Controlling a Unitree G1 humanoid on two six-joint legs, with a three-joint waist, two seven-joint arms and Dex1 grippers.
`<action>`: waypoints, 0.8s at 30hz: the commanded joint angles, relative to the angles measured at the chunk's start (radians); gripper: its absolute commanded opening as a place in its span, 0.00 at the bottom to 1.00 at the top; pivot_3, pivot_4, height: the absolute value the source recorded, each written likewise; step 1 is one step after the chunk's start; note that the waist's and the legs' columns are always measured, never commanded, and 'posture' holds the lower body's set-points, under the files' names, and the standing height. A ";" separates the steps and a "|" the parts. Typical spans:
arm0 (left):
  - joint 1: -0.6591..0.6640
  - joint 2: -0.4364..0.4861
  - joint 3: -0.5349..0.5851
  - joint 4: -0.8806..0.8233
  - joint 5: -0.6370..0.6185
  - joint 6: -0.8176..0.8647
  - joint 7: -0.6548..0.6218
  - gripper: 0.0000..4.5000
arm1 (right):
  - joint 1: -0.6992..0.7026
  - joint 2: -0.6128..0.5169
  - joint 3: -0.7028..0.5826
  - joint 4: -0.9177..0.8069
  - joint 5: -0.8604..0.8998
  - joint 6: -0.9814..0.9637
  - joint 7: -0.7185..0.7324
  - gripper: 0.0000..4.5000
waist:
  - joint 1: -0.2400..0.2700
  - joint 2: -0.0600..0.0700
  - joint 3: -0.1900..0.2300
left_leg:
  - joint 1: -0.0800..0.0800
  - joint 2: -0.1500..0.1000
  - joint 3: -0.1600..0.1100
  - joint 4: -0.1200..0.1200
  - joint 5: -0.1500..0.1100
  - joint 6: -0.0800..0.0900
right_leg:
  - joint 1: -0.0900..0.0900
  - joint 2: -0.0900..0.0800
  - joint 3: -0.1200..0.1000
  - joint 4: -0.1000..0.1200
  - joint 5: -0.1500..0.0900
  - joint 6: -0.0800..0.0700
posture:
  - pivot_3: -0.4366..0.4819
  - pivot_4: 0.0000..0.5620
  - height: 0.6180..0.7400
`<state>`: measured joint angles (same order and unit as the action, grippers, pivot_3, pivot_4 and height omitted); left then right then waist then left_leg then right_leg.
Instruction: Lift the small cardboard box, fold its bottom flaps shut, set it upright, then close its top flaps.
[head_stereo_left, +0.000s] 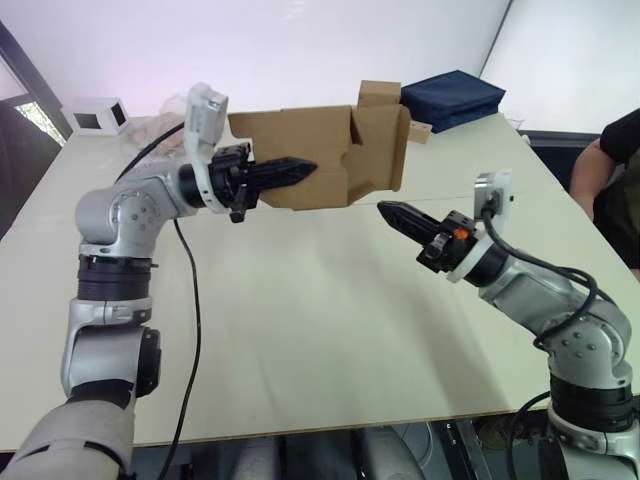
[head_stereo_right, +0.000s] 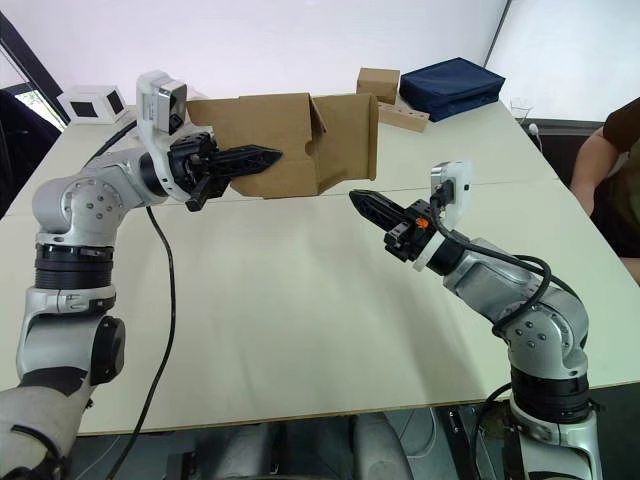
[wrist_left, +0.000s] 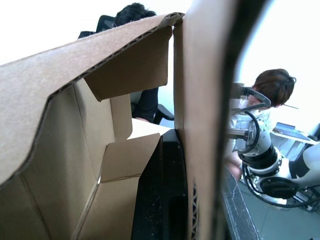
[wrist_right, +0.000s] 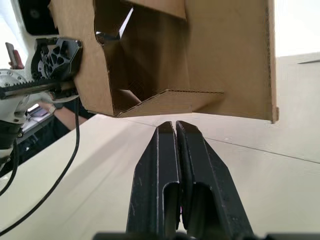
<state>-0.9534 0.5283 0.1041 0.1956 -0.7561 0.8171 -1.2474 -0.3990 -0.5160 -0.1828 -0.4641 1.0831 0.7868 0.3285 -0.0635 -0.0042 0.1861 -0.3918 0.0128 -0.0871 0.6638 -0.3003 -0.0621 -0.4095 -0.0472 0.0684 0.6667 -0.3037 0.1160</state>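
The small cardboard box (head_stereo_left: 330, 150) hangs in the air over the far half of the table, lying on its side. My left gripper (head_stereo_left: 305, 168) is shut on one of its side walls, with one finger (wrist_left: 160, 190) inside and the other outside. The box's open end faces right, and its flaps (wrist_right: 165, 102) are spread or only partly folded in. I cannot tell whether these are the top or bottom flaps. My right gripper (head_stereo_left: 385, 209) is shut and holds nothing. It points at the open end from just below, apart from the box (wrist_right: 220, 60).
At the table's far edge are a cube-like brown box (head_stereo_left: 378, 92) with a cardboard strip (head_stereo_left: 420, 130), a dark blue bag (head_stereo_left: 452, 98) and a white windowed box (head_stereo_left: 97, 115). A person (head_stereo_left: 610, 170) sits at the table's right side.
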 joint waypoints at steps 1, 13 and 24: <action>-0.022 0.005 0.015 -0.033 -0.026 0.000 -0.008 0.00 | -0.049 0.031 -0.007 -0.010 0.010 -0.030 -0.001 0.01 | -0.001 0.000 0.000 | 0.000 0.000 0.000 0.000 0.000 0.000 | 0.000 0.000 0.000 0.000 0.000 0.000 | 0.48 0.27 1.00; -0.004 -0.013 -0.002 -0.049 -0.039 0.002 -0.004 0.00 | -0.114 0.121 0.039 0.027 -0.011 -0.037 0.009 0.01 | -0.002 0.000 0.000 | 0.000 0.000 0.000 0.000 0.000 -0.001 | 0.000 0.000 0.000 0.000 0.000 0.000 | 0.48 0.27 1.00; 0.006 -0.016 0.001 -0.056 -0.038 0.004 0.008 0.00 | -0.133 0.140 0.058 0.025 -0.008 -0.025 0.032 0.01 | -0.004 0.000 0.000 | 0.000 0.000 0.000 0.000 0.001 -0.001 | 0.000 0.000 0.000 0.000 0.000 0.000 | 0.48 0.27 1.00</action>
<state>-0.9409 0.5097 0.0928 0.1743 -0.7752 0.8224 -1.2379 -0.5111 -0.3828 -0.1247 -0.4170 1.0666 0.7689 0.3483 -0.0676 -0.0042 0.1861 -0.3918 0.0129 -0.0874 0.6637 -0.2997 -0.0630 -0.4097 -0.0471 0.0683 0.6669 -0.3037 0.1160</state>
